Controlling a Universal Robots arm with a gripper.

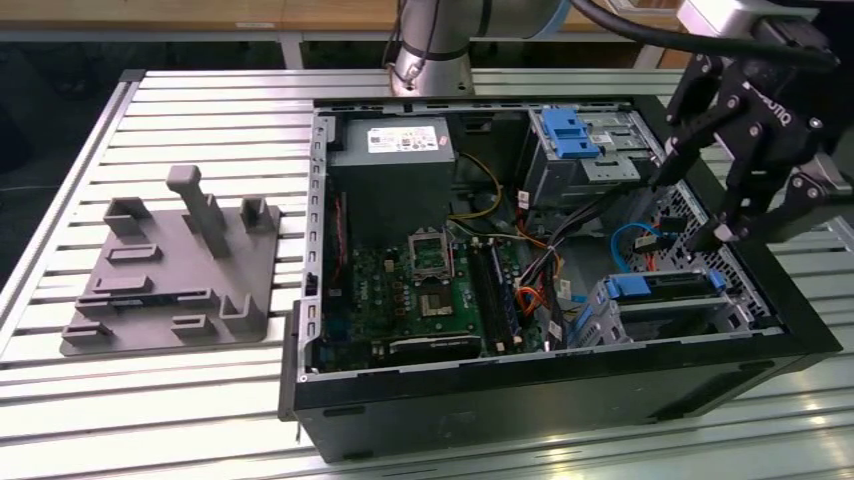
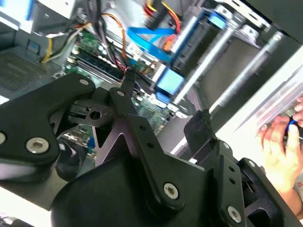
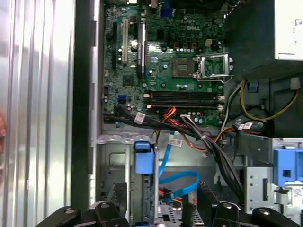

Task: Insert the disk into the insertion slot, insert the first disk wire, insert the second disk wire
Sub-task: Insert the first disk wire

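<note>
The disk (image 1: 663, 287), with its blue carrier tab facing the motherboard, lies in the insertion slot (image 1: 674, 318) at the case's near corner, on the exterior view's right. My gripper (image 1: 694, 208) hangs open just above it, holding nothing. In the first wrist view the black fingers (image 3: 118, 198) stand either side of the disk's blue rail (image 3: 144, 161) and a looped blue wire (image 3: 179, 182). In the second wrist view the gripper (image 2: 163, 99) is spread over the blue carrier (image 2: 170, 81), with the blue wire (image 2: 147, 36) beyond. I cannot tell where the wire ends.
A taller grey cage with a blue latch (image 1: 571, 135) stands at the far corner. Black and orange cable bundles (image 3: 189, 125) cross between motherboard (image 1: 414, 285) and drive bays. A grey fixture (image 1: 174, 270) lies on the slatted table. A person's hand (image 2: 279, 146) is outside the case.
</note>
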